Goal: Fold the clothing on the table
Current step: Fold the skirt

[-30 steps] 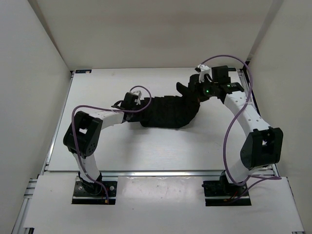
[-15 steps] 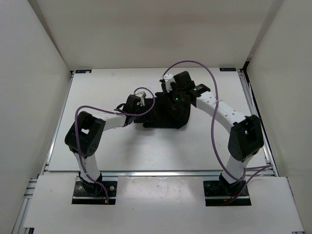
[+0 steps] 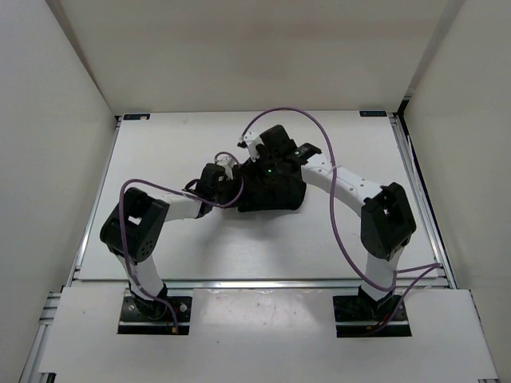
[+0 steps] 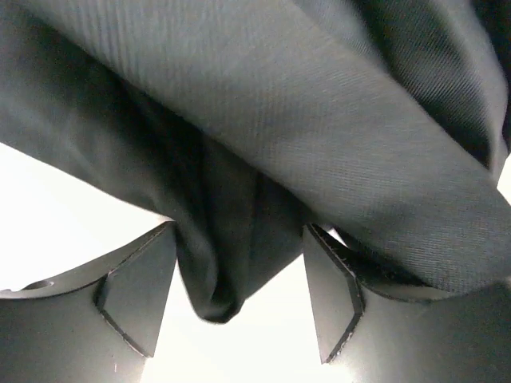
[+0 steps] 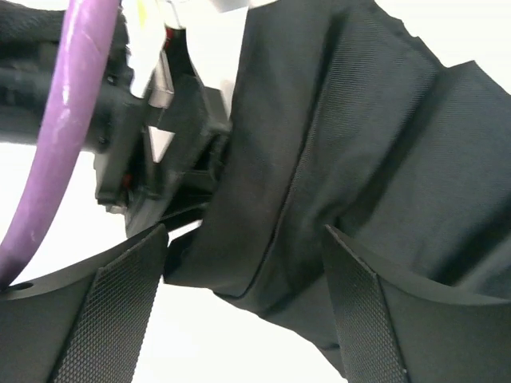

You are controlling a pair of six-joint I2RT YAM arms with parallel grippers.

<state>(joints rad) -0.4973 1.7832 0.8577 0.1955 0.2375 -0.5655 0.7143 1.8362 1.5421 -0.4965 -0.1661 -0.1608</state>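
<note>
White walls [image 3: 64, 120] enclose a flat white table [image 3: 239, 247] w/ silver aluminium rails [image 3: 263, 282]. The soft black ribbed fabric clothing [image 3: 279, 195] lies bunched approx. at the table centre as a compact heap; its long axis runs left-right, only slightly. The left jaws stand spread wide at the heap's left end; a hanging fold sits betw. the fingers [image 4: 136, 295], not pinched. The right jaws, at the heap's far edge, are spread wide also; cloth passes loose betw. their fingers [image 5: 112, 319].
</note>
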